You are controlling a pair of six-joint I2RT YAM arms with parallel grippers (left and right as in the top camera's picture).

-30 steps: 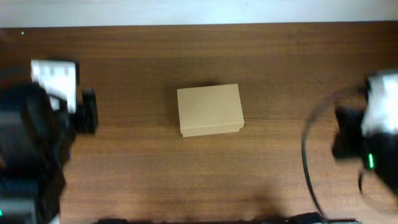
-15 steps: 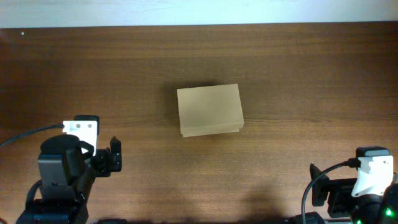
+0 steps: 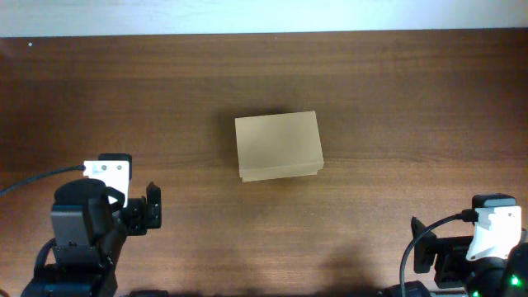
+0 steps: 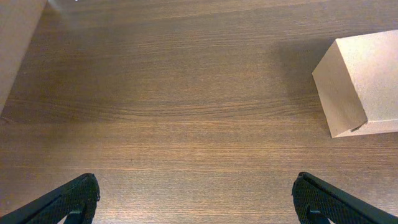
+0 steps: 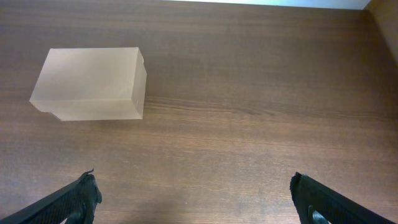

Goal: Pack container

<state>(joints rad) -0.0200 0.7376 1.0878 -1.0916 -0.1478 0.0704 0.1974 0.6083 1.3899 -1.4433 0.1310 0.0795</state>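
Observation:
The container is a plain tan cardboard box with its lid down, lying in the middle of the dark wooden table. It shows at the right edge of the left wrist view and at the upper left of the right wrist view. My left gripper is at the front left, well short of the box. Its jaws stand wide open over bare wood. At the front right my right gripper is likewise far from the box, open and empty.
A pale strip runs along the table's far edge. A tan surface fills the upper left corner of the left wrist view, and a similar one the upper right corner of the right wrist view. Cables trail from both arms.
Both arms have drawn back from mid-table height at the sides to the front corners, then stayed still for the last half second. The box has not moved.

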